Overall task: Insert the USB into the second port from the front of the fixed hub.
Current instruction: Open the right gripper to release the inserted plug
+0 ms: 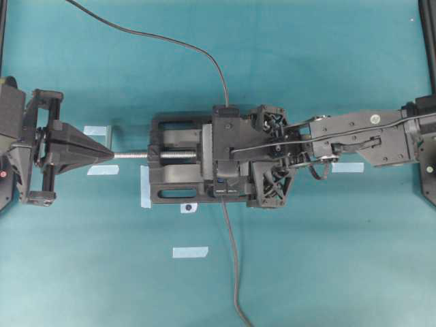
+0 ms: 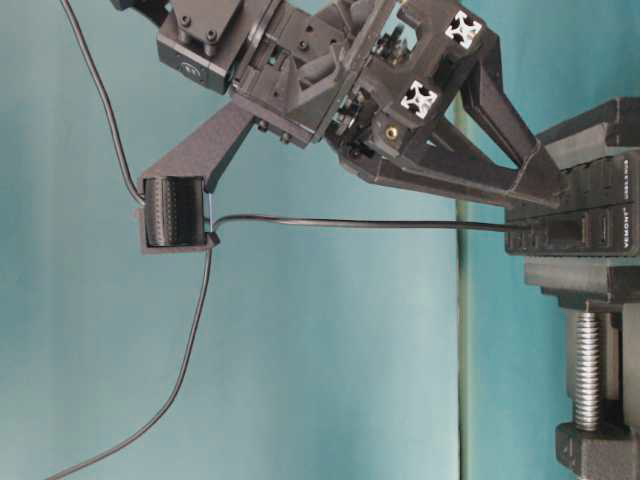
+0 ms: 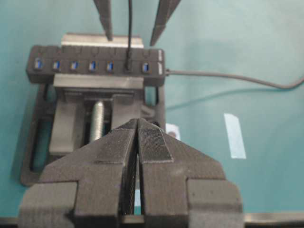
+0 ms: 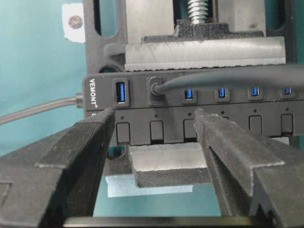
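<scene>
Small black USB plug on thin cable seated in second port of long black bar-shaped hub clamped in black vise, right gripper fingers spread, straddling plug, left gripper pressed closed, empty, well back.

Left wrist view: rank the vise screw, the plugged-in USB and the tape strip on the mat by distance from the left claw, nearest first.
1. vise screw, just beyond the shut left claw, slightly left.
2. USB, seated in the fixed hub.
3. tape strip, farthest, off to the right on the mat.

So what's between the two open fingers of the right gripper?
In the right wrist view, the hub lies there, with the USB plugged into its second port.
</scene>
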You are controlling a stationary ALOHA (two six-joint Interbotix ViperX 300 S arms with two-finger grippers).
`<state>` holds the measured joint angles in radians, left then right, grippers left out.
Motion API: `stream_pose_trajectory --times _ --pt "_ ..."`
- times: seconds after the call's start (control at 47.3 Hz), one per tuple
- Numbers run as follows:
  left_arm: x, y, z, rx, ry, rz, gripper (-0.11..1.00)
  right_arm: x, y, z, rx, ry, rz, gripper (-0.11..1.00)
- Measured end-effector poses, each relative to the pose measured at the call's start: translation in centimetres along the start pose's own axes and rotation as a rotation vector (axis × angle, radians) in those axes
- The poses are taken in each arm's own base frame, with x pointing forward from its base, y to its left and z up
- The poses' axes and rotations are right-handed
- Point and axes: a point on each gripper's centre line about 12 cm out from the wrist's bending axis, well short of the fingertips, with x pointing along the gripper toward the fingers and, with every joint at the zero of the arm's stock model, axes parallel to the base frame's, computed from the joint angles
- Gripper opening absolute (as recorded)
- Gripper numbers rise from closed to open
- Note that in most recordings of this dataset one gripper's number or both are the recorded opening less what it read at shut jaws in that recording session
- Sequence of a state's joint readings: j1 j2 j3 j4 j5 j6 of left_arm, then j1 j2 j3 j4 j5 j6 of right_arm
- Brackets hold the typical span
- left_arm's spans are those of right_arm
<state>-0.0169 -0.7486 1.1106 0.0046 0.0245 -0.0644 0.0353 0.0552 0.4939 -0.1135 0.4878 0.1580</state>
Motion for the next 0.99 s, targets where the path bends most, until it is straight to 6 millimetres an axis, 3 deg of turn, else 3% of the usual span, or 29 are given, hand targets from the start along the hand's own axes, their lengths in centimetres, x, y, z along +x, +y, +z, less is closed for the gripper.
stream_pose_trajectory --times 0.444,0.994 --pt "0.0 0.0 0.0 -0.002 0.000 0.000 0.00 -0.3 0.0 0.2 0.000 -0.012 0.001 0.79" --pt "-0.2 0.0 -0.2 -0.003 0.000 0.000 0.00 -2.7 -0.1 1.1 0.003 -0.074 0.003 0.79"
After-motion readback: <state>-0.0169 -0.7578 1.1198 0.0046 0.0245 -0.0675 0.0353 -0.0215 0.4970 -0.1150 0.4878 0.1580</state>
